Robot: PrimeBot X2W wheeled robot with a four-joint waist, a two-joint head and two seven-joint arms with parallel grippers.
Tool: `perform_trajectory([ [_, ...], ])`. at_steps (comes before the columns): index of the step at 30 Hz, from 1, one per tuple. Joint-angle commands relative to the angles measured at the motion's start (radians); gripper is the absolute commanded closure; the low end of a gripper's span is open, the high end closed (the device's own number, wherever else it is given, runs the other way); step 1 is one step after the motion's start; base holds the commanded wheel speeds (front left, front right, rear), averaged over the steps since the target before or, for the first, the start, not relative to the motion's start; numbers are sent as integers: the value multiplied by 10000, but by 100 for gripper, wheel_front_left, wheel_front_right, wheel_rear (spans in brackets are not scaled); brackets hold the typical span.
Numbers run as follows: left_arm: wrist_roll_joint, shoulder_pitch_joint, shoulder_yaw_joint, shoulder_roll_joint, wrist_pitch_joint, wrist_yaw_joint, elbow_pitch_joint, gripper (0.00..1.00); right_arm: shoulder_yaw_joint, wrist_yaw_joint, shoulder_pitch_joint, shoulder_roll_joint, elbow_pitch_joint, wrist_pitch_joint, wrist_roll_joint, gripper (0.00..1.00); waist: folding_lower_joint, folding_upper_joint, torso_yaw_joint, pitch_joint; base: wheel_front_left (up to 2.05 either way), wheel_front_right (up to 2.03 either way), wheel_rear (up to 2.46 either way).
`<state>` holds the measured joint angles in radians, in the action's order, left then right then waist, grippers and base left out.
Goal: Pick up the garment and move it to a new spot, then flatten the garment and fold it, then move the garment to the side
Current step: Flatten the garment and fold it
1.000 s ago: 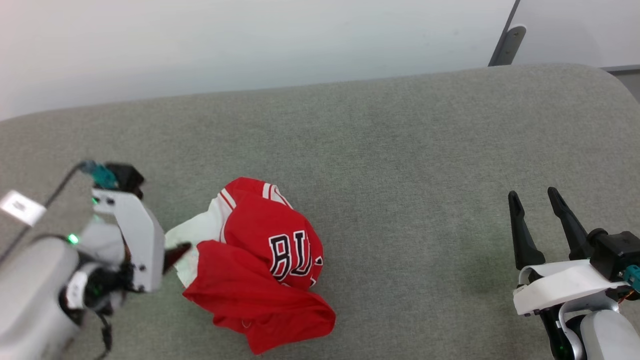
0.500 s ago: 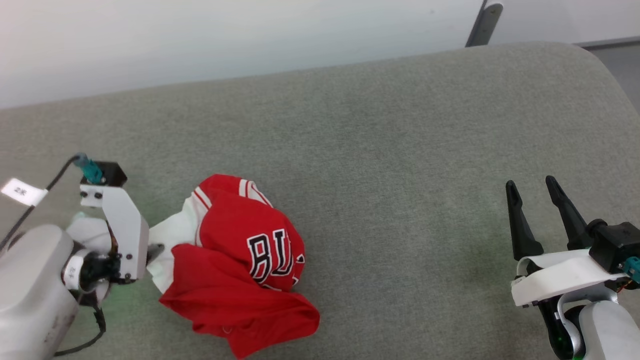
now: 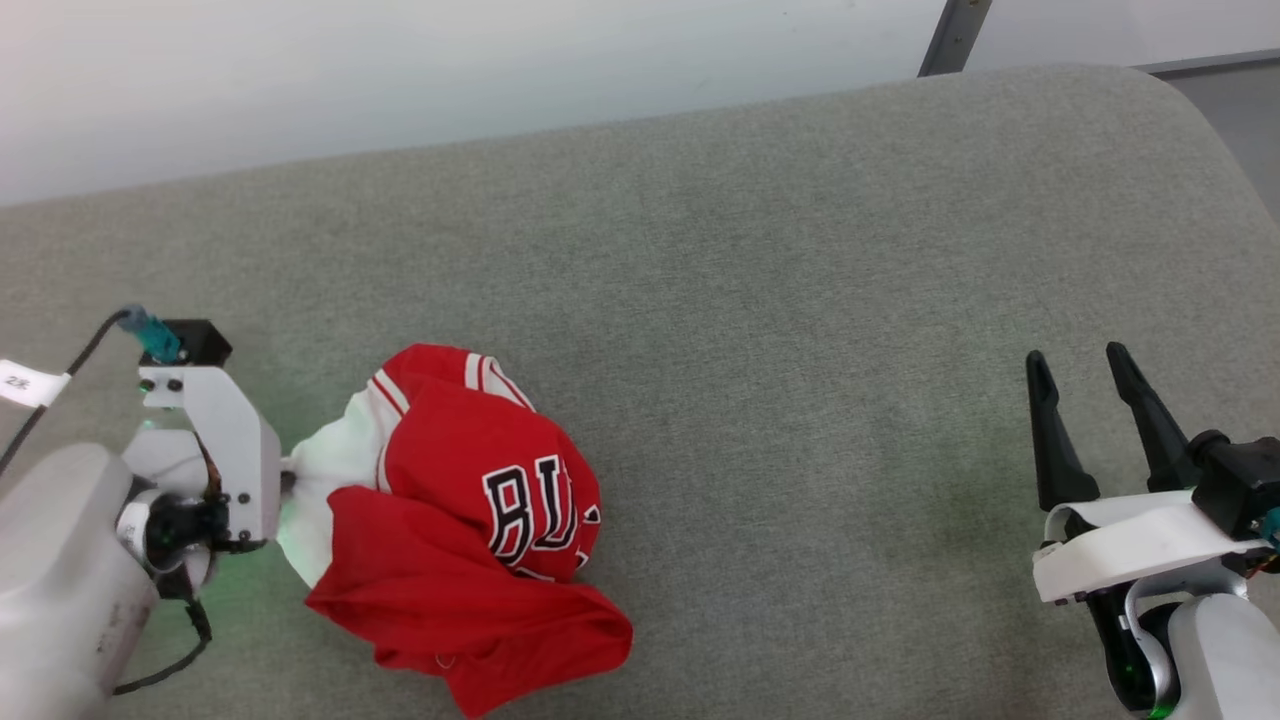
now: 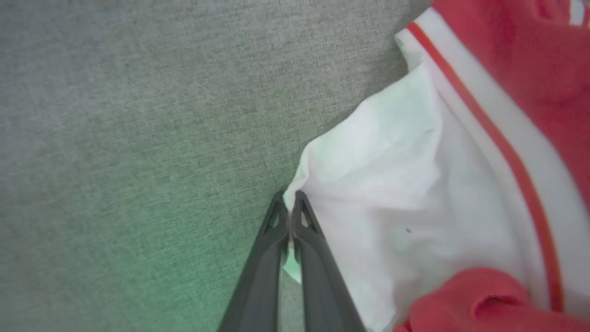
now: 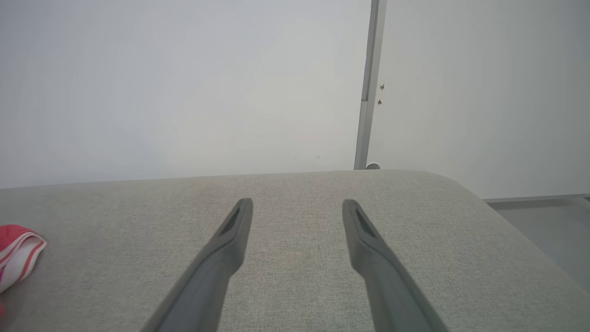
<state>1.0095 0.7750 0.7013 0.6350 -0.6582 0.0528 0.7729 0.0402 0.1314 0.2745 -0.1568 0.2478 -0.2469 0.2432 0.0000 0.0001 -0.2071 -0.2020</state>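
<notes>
The grey padded surface (image 3: 800,250) filled most of the head view. The shirt (image 3: 450,480) lay on its left half in a crumpled heap. The heap's long axis ran slantwise, from the white sleeve (image 4: 392,184) at the far left down to the red hem near the front edge. The left gripper (image 4: 289,203) sat right at the heap's left end, so the whole shirt lay to its right, towards the middle of the surface. Its jaws were clenched on the sleeve's outer edge, with a fold of white cloth pinched between them. The right gripper (image 3: 1075,355) stood well apart to the right, jaws spread and empty. Any lift therefore looked like the left arm's job.
</notes>
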Motion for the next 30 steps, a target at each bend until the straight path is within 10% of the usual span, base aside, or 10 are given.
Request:
perform_trajectory([
  [1, -63, -74, 45, 74, 72, -2, 187, 100, -39, -14, 6, -28, -8, -56, -61, 0, 0, -1, 61, 23, 0, 0, 0],
  [16, -900, 110, -32, 1937, 890, -463, 456, 100, -226, -14, -124, 45, -145, 51, -165, 0, 0, -1, 640, 243, 0, 0, 0],
  [23, -333, -470, -194, 1516, 978, -394, 755, 100, -189, -14, -179, 106, -145, 66, -123, 0, 0, -1, 720, 238, 0, 0, 0],
  [24, -294, -521, -204, 1413, 1015, -424, 796, 92, -171, -14, -178, 100, -133, 59, -102, 0, 0, -1, 732, 240, 0, 0, 0],
  [27, -195, -587, -244, 1182, 1219, -401, 759, 0, -63, -14, -180, 56, -111, 83, -65, 0, 0, -1, 786, 293, 0, 0, 0],
  [30, -189, -561, -291, 1030, 1506, -447, 636, 0, 62, -14, -229, -37, -108, 148, -9, 0, 0, -1, 905, 412, 0, 0, 0],
])
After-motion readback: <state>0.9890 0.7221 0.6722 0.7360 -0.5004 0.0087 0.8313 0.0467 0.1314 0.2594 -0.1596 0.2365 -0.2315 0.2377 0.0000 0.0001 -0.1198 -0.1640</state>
